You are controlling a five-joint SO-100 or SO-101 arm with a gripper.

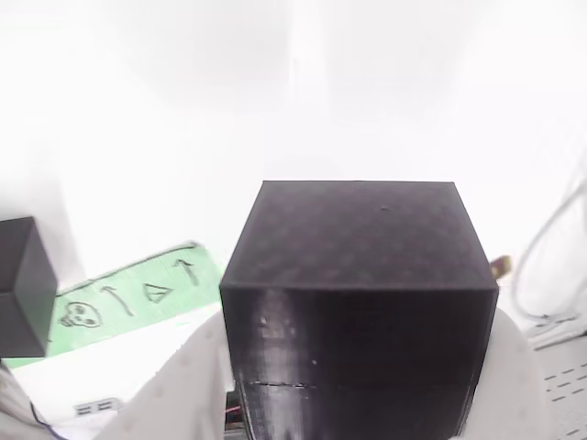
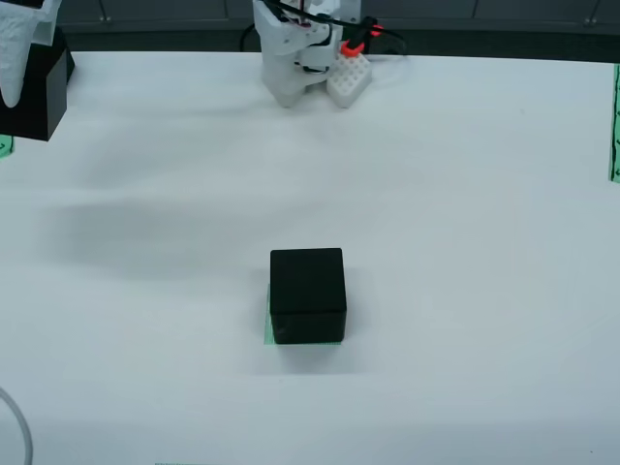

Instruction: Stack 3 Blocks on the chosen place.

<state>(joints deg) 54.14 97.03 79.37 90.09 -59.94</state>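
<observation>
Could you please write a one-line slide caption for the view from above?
One black cube sits on the green striped patch at mid-table; the claw holds another at the far-left edge.

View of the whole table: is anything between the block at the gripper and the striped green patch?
Nothing visible. The table between the block by the gripper and the green patch is bare. One block already sits on the patch, so the next probably goes on top.
</observation>
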